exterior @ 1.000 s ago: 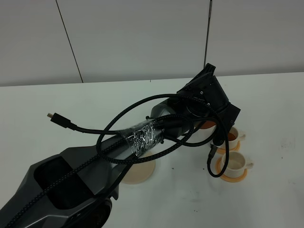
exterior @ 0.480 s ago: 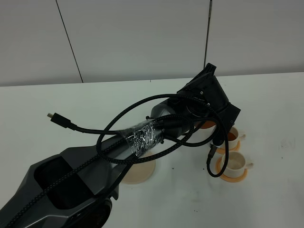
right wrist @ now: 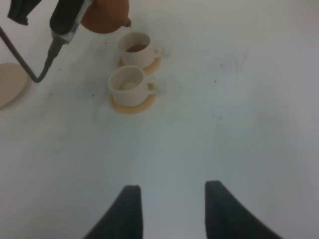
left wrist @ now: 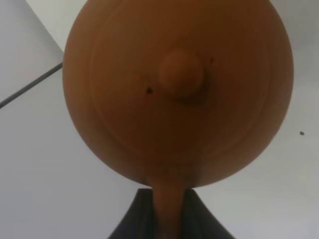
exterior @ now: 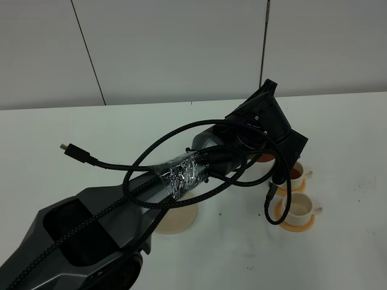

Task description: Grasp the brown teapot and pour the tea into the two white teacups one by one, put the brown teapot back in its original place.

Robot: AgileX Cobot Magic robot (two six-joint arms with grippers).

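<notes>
Filling the left wrist view, the brown teapot (left wrist: 149,124) blocks nearly everything behind it; only the dark tips of the left gripper (left wrist: 168,206) show, clamped on its loop handle. From the high camera the left arm (exterior: 181,175) and its cables cover the pot save an orange sliver. The right wrist view, cutting off the pot's top, shows its spout just above the far teacup (right wrist: 135,50), which holds tea (right wrist: 135,48); the near teacup (right wrist: 127,85) shows a pale inside. The trivet (exterior: 178,220) is half hidden. The right gripper (right wrist: 172,206) hangs spread, holding nothing.
</notes>
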